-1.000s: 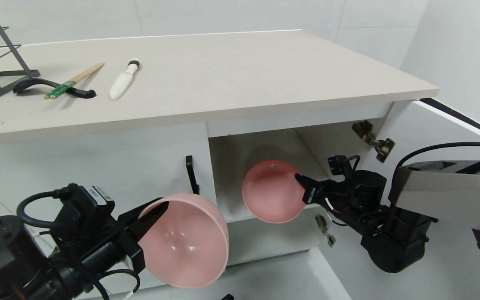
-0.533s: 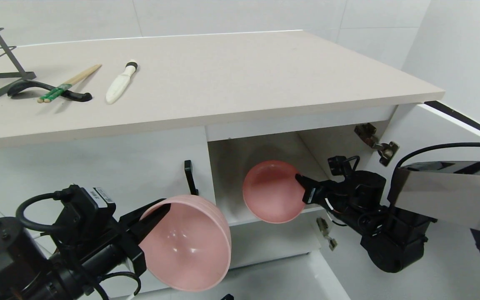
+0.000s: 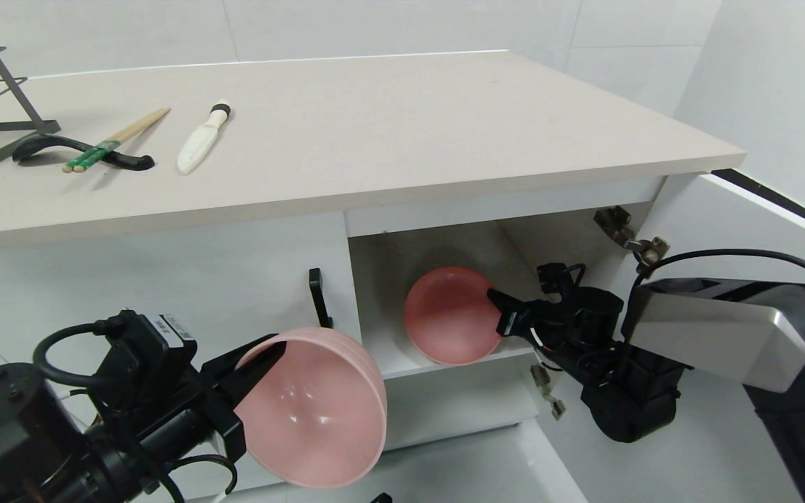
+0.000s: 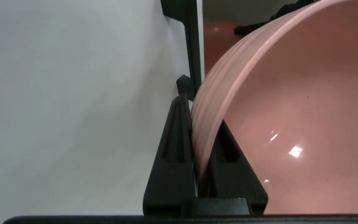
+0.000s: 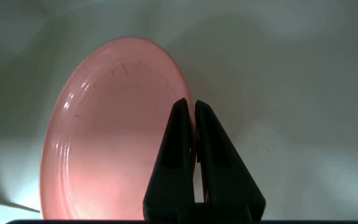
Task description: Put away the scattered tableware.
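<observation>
Fingers (image 3: 252,363) of the left gripper (image 3: 273,346) pinch the rim of a pink bowl (image 3: 312,412), which hangs tipped on its side in front of the closed cabinet door (image 3: 165,279), below the countertop (image 3: 374,126). From the head view, the right gripper (image 3: 497,314) is clamped on the edge of a pink plate (image 3: 448,314) held upright inside the open cabinet (image 3: 556,244), its lower edge close to the shelf; I cannot tell if it touches. Up on the counter lie chopsticks (image 3: 112,142) across a black ladle (image 3: 133,163), a white utensil (image 3: 201,142) just beside them, and a wire rack (image 3: 22,128) at the far left.

From the left wrist, the two fingers (image 4: 179,143) grip the bowl (image 4: 291,112) wall from outside and inside, and a sliver of the plate (image 4: 219,37) shows past the door handle (image 4: 188,37).

From the right wrist, the gripper (image 5: 191,106) is closed tight on the plate (image 5: 110,137) rim, the plate's hollow face turned toward the camera, with the cabinet's pale inner wall (image 5: 291,74) behind it.
</observation>
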Controlling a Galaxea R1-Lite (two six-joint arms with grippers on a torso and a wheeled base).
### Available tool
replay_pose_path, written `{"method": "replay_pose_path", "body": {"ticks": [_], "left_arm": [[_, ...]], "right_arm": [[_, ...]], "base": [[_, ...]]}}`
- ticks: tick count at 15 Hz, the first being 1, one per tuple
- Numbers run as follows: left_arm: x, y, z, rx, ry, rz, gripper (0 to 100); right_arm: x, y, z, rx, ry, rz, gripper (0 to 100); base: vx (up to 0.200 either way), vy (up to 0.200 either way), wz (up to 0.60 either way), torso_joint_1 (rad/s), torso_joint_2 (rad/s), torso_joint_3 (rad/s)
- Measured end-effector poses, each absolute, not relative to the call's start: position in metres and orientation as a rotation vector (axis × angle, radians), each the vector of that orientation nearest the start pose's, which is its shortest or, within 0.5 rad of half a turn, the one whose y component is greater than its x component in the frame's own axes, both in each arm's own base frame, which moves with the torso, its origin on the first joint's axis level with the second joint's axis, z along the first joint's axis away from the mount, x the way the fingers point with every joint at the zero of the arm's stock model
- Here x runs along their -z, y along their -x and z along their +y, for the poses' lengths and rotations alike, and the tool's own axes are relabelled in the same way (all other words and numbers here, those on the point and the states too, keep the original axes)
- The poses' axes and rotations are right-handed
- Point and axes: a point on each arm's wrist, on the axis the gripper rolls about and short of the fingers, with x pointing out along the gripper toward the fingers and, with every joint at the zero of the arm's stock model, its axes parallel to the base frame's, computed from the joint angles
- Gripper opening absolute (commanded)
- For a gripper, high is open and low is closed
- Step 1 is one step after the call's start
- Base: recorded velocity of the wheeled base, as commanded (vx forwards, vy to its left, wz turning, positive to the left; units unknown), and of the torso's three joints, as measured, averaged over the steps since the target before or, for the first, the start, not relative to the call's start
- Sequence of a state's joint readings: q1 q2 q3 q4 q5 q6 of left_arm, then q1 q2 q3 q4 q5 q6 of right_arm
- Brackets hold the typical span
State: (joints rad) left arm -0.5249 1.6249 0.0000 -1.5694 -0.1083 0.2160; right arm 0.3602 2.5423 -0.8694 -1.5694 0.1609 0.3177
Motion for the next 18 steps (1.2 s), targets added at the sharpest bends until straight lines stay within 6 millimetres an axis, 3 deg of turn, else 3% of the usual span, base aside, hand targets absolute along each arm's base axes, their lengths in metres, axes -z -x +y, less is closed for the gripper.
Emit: {"method": "replay_pose_path", "body": {"ticks": [6, 16, 17, 18], "left_arm": [[-0.115, -0.159, -0.094, 0.631, -0.221, -0.013, 0], [-0.116, -0.159, -0.093, 0.630, -0.220, -0.016, 0], [-0.116, -0.159, -0.093, 0.630, -0.220, -0.015, 0], [-0.116, -0.158, -0.094, 0.631, -0.220, -0.016, 0]], "right_arm": [[0.038, -0.395, 0.143, -0.479, -0.303, 0.171, 0], [0.042, -0.403, 0.136, -0.437, -0.304, 0.152, 0], [0.042, -0.403, 0.136, -0.429, -0.303, 0.149, 100], [0.042, -0.404, 0.136, -0.425, -0.303, 0.147, 100]], "base": [[0.000, 0.000, 0.00, 0.000, 0.00, 0.000], [0.000, 0.000, 0.00, 0.000, 0.00, 0.000], [0.000, 0.000, 0.00, 0.000, 0.00, 0.000], [0.000, 0.000, 0.00, 0.000, 0.00, 0.000]]}}
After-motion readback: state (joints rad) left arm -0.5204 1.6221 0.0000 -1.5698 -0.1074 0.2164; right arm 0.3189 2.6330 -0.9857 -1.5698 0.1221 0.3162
